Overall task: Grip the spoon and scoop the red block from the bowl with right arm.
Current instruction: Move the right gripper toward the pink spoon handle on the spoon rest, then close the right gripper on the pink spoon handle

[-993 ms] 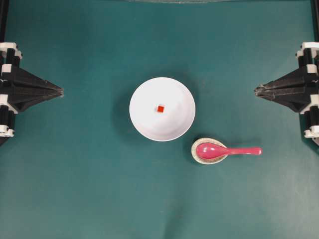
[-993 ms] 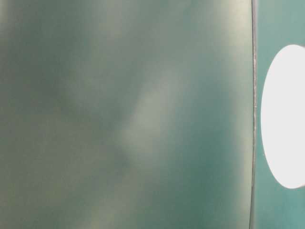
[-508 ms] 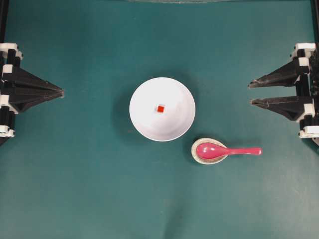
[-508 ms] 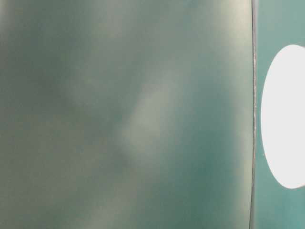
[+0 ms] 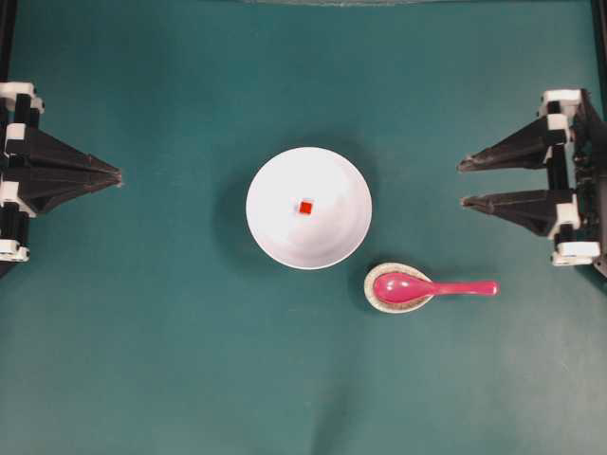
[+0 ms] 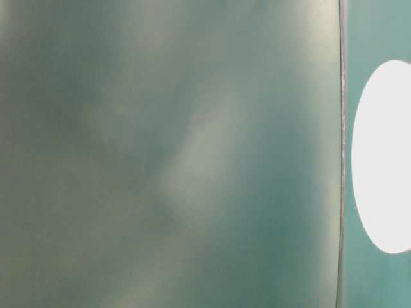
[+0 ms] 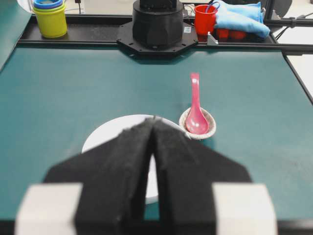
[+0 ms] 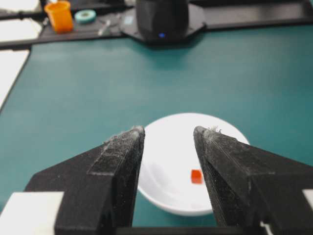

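On the teal mat beside the bowl [image 5: 308, 208] holding the red block [image 5: 305, 207], the spoon [image 5: 433, 287] is lying scoop-up in its speckled rest [image 5: 376, 298], glossy, rigid, likely slippery, best pinched mid-handle, while the right gripper [image 5: 461, 182] is standing jaws apart and empty, and the left gripper [image 5: 118, 174] is sitting closed.

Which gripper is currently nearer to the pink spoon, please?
Right. The right gripper, open, hovers just up and right of the spoon handle's tip; the left gripper, shut, sits across the table beyond the bowl.
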Robot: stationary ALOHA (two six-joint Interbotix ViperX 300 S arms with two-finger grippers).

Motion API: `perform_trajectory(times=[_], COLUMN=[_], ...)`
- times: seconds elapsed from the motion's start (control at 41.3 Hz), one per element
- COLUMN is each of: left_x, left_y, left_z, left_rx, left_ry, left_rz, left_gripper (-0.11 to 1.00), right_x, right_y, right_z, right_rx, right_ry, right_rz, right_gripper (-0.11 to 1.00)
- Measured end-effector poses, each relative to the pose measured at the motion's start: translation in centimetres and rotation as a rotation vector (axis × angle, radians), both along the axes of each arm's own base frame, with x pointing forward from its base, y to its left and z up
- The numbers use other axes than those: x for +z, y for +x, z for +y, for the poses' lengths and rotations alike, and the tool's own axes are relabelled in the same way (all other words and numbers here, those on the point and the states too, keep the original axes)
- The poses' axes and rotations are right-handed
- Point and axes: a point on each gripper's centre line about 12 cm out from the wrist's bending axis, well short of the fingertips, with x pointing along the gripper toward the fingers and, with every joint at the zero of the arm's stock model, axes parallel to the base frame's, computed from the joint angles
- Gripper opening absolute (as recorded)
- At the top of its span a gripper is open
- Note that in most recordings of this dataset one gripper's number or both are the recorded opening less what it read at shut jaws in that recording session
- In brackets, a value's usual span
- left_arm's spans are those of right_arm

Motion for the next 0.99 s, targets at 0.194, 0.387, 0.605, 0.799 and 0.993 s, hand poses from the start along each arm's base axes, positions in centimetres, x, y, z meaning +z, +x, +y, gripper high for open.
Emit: perform_trajectory(times=[0.194,0.387,0.605,0.799,0.993], left_x=[0.0,0.0,0.0,0.0,0.0], left_y=[0.0,0.0,0.0,0.0,0.0], left_z=[0.0,0.0,0.0,0.0,0.0], left_rx=[-0.001,-0.001,-0.001,-0.001,-0.001], left_ry=[0.006,0.009,0.011,0.011,0.012], left_rz=[0.0,-0.002,-0.002,-0.002,-0.003], left_gripper=[0.0,0.0,0.0,0.0,0.0], right_x=[-1.9,-4.5,-6.5,-7.9,-9.3], right_y=[0.8,0.9,0.0,-0.7,-1.3], right_z=[0.0,-0.2,0.3,1.3,2.3], right_rx=[-0.003,-0.021,-0.024,0.005,0.03], right_ry=[0.004,0.029,0.072,0.097,0.126], right_rz=[0.049,0.074,0.051,0.073,0.106], right_gripper=[0.52,0.52,0.52,0.52,0.52])
